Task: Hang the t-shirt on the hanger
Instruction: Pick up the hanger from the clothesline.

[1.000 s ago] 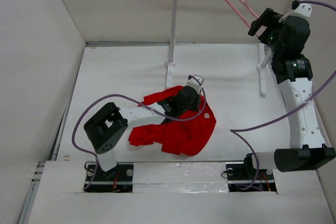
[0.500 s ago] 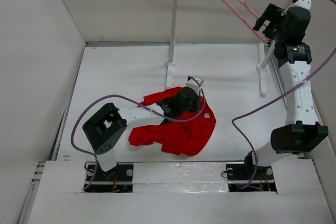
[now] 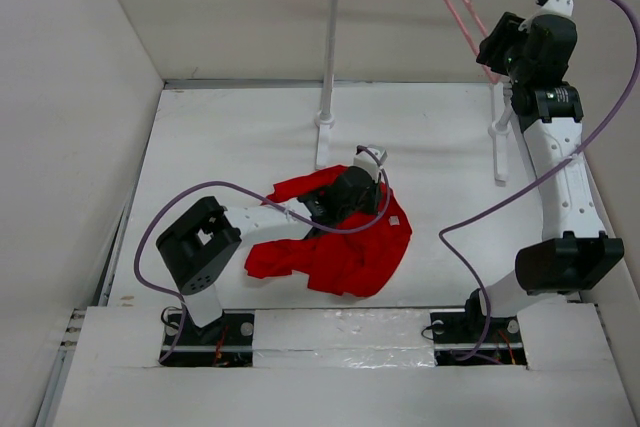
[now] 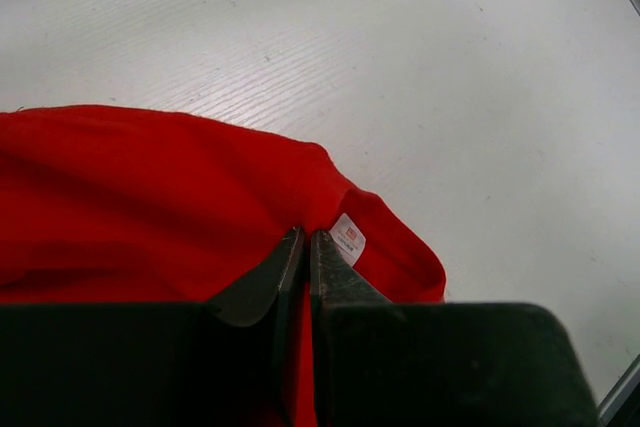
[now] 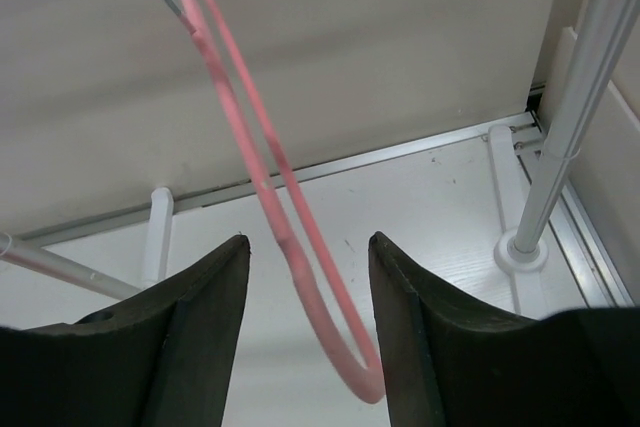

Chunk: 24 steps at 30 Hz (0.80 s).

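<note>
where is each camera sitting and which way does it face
Top external: above and behind, looking down at the table; left arm and right arm show whole.
Left wrist: on the left arm, looking down the left tool, shut on the t-shirt.
Right wrist: on the right arm, facing the back wall; hanger between the open right tool's fingers.
Shared: top view also shows t-shirt and hanger.

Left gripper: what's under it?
The t-shirt, crumpled on the table. The left gripper is shut, pinching red cloth beside the white tag. Its own body covers the pinched fold, so how many layers it holds cannot be seen.
</note>
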Each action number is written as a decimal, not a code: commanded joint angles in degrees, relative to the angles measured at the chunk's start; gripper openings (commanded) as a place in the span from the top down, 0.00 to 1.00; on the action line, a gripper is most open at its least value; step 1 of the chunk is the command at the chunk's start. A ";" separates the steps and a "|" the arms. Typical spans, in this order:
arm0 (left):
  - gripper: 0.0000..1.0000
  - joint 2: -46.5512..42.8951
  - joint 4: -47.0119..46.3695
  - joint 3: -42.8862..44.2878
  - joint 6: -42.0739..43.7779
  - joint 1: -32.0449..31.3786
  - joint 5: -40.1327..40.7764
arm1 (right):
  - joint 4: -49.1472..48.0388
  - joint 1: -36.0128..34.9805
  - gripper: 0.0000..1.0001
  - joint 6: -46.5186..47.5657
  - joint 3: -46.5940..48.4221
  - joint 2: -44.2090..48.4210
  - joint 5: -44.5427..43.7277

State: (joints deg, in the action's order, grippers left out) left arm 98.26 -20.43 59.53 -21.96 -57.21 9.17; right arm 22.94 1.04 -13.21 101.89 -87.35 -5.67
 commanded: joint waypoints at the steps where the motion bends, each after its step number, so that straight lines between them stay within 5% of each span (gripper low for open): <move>1: 1.00 -2.72 -2.69 -1.08 -0.98 0.17 -0.64 | -1.85 -0.94 0.41 1.87 2.35 0.34 -0.57; 6: 1.00 -3.42 -3.04 -1.70 -1.25 0.17 -0.38 | -0.97 -4.02 0.46 4.16 4.19 -1.68 -3.28; 13: 1.00 -3.95 -2.69 -1.87 -0.98 0.17 -0.38 | -1.14 -8.07 0.97 7.32 6.91 -2.56 -10.40; 24: 1.00 -4.74 -2.52 -1.52 -0.90 0.17 0.23 | -7.02 -6.05 1.00 5.14 1.76 5.07 -4.62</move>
State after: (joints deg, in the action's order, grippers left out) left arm 96.84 -21.17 57.74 -22.81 -57.21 9.08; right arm 22.72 -6.98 -6.57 105.45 -88.25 -13.08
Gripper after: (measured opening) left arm 0.014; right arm 0.089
